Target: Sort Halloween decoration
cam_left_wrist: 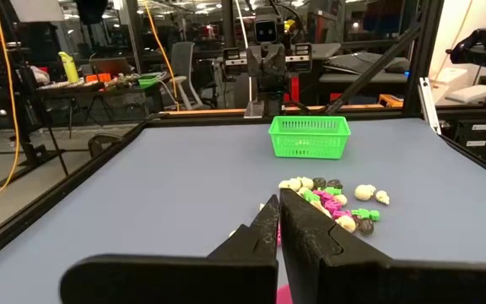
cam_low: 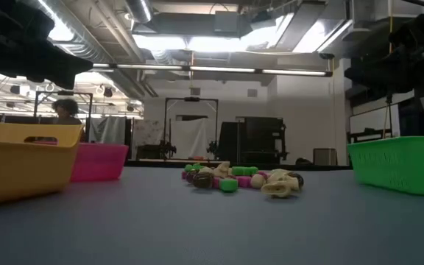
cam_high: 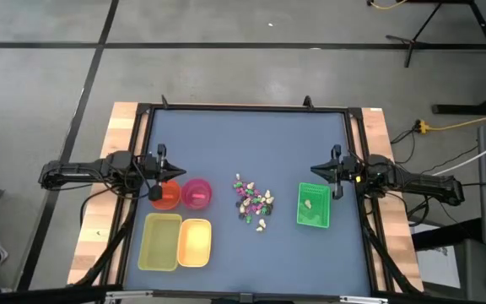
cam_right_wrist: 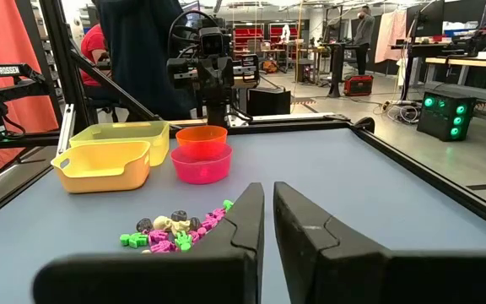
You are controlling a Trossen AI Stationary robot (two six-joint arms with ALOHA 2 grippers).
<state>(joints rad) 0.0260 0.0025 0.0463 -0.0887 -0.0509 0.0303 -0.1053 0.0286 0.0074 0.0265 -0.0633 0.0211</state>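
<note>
Many tiny Halloween trinkets, magenta, cream-white, green and dark brown, lie in one loose heap at the middle of the blue-grey counter. To one side stand an orange bowl and a pink bowl, touching, with two yellow trays side by side near them. On the other side sits a green tray with a single pale piece in it. The left tool hangs by the orange bowl, closed on nothing. The right tool hangs by the green tray, also closed and empty. A black robot arm in the room reads "TROSSEN".
</note>
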